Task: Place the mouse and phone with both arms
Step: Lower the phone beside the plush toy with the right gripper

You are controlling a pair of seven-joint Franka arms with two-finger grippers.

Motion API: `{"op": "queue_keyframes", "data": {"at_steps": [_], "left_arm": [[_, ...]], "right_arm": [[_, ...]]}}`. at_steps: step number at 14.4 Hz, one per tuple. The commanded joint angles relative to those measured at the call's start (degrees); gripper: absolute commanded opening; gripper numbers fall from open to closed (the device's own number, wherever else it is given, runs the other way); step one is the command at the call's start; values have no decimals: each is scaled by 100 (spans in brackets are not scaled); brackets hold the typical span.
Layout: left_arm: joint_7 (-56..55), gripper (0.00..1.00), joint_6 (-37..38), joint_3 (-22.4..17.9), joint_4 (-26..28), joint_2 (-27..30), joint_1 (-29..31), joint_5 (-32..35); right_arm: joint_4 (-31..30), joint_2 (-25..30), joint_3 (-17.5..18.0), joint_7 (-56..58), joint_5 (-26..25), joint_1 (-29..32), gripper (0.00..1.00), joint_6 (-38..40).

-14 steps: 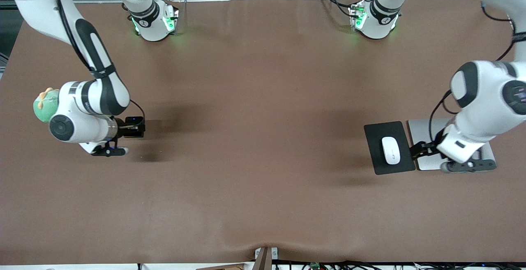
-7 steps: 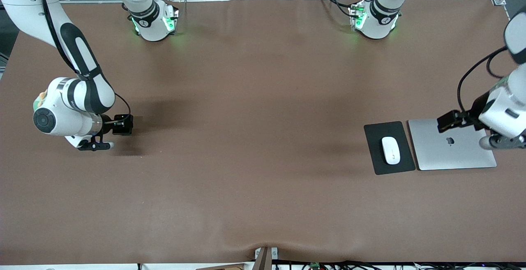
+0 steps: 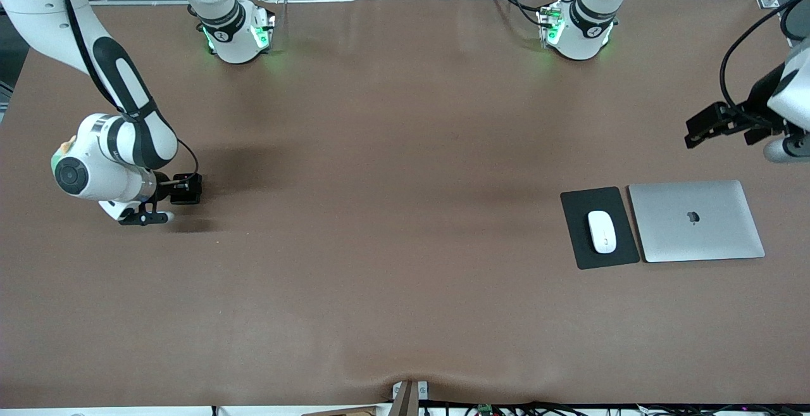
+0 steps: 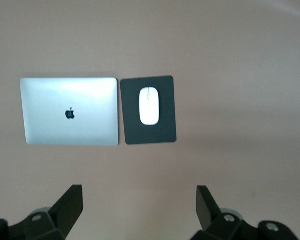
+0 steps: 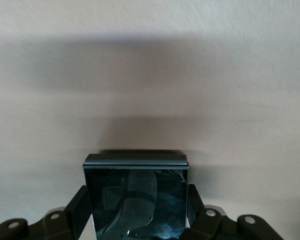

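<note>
The white mouse (image 3: 602,232) lies on a black pad (image 3: 576,213) beside a closed silver laptop (image 3: 696,220), toward the left arm's end of the table. My left gripper (image 3: 696,130) is open and empty, up in the air over bare table near the laptop. The left wrist view shows its spread fingers (image 4: 70,205) lower in the picture than the mouse (image 4: 149,106) and the pad (image 4: 130,115). My right gripper (image 3: 180,189) is shut on the black phone (image 3: 188,189) and holds it a little above the table at the right arm's end. The phone (image 5: 136,200) sits between the fingers (image 5: 79,205).
A green plush toy (image 3: 59,155) is mostly hidden by the right arm's wrist. The laptop also shows in the left wrist view (image 4: 69,111). Both arm bases (image 3: 237,33) stand along the table edge farthest from the front camera. A brown cloth covers the table.
My left gripper has lifted away from the pad and laptop and drawn back toward the left arm's end. My right gripper with the phone has shifted a little toward the right arm's end.
</note>
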State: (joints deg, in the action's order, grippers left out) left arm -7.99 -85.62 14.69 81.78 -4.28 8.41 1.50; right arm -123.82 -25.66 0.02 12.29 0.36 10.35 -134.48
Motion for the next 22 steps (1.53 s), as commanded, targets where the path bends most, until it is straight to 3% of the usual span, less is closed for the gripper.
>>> {"op": "queue_keyframes", "data": {"at_steps": [1, 2, 3, 6, 8, 13, 22], "left_arm": [[61, 100, 89, -36, 417, 497, -50, -159], [61, 100, 89, -97, 523, 629, -164, -159], [61, 100, 89, -228, 619, 700, -287, -159], [61, 100, 115, -686, 743, 859, -805, -159], [61, 100, 160, -652, 743, 841, -807, -159], [52, 100, 186, -608, 770, 815, -780, -168], [-36, 100, 221, -616, 778, 815, -754, -107]], "right_arm": [[-125, 43, 68, 45, -142, 186, 15, -69], [-134, 26, 68, 45, -142, 178, 48, -43], [-143, 8, 59, 28, -150, 160, 99, -43], [-82, 34, 59, 45, -159, 125, 100, 1], [128, 78, 68, 37, -159, 116, 100, 140], [1524, 43, 103, 28, -116, -139, 100, 1931], [3933, -80, 95, -7, -159, -525, 100, 3428]]}}
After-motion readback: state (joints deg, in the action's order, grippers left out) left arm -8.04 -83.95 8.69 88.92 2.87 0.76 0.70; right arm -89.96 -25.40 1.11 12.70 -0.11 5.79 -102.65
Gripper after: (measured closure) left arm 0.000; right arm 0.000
